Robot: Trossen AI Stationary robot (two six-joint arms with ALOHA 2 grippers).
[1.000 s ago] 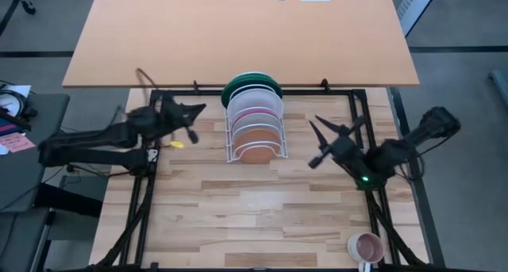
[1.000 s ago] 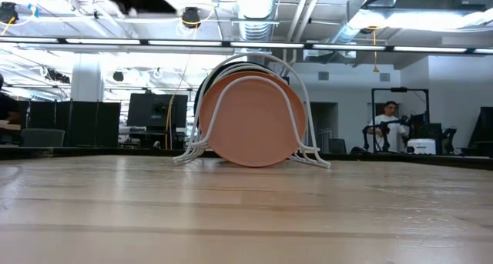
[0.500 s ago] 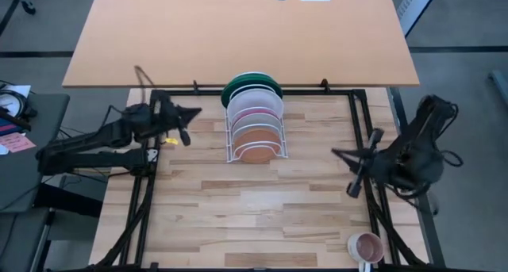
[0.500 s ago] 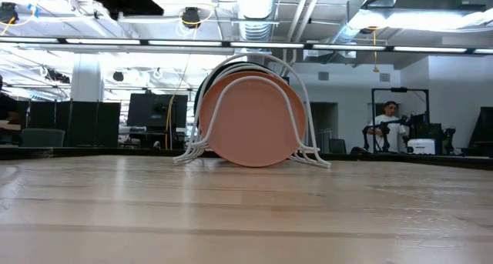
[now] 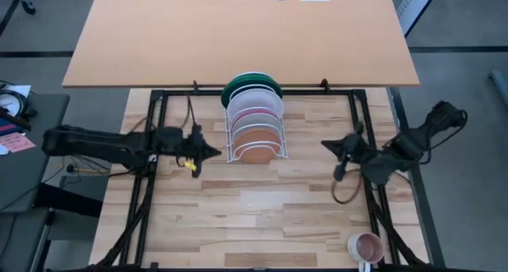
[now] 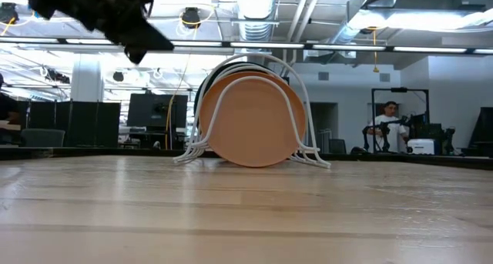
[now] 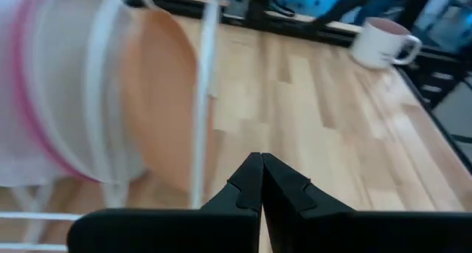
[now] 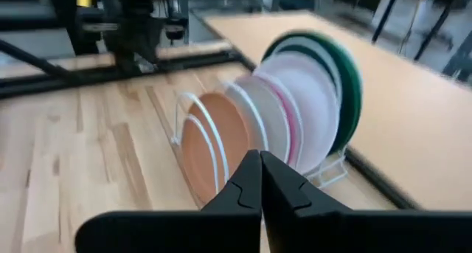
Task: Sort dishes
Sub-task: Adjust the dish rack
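The dishes stand on edge in a white wire rack (image 5: pixel 232 145) at mid-table: dark green plate (image 5: pixel 252 83) farthest, then white (image 5: pixel 254 101), pink (image 5: pixel 254 116), and terracotta (image 5: pixel 255 141) nearest. My left gripper (image 5: pixel 213 151) is shut, just left of the rack, pointing at it; the low view shows it above the table (image 6: pixel 166 43). Its wrist view shows the terracotta plate (image 7: pixel 166 113) and a rack wire (image 7: pixel 203 98) close ahead. My right gripper (image 5: pixel 325 143) is shut, right of the rack, pointing toward it, with all the plates (image 8: pixel 214 146) ahead. Both hold nothing.
A small white mug (image 5: pixel 367 246) stands at the table's near right corner. A black frame rail (image 5: pixel 254 91) runs along the far edge behind the rack. Bare wood (image 5: pixel 254 208) lies between the rack and the near edge.
My left gripper has sunk and gone rightward and nearer, to the rack's left side, and now shows in the low view. My right gripper has shut, swung back toward the right edge, then come forward again lower with its wrist rolled. The plates have kept still.
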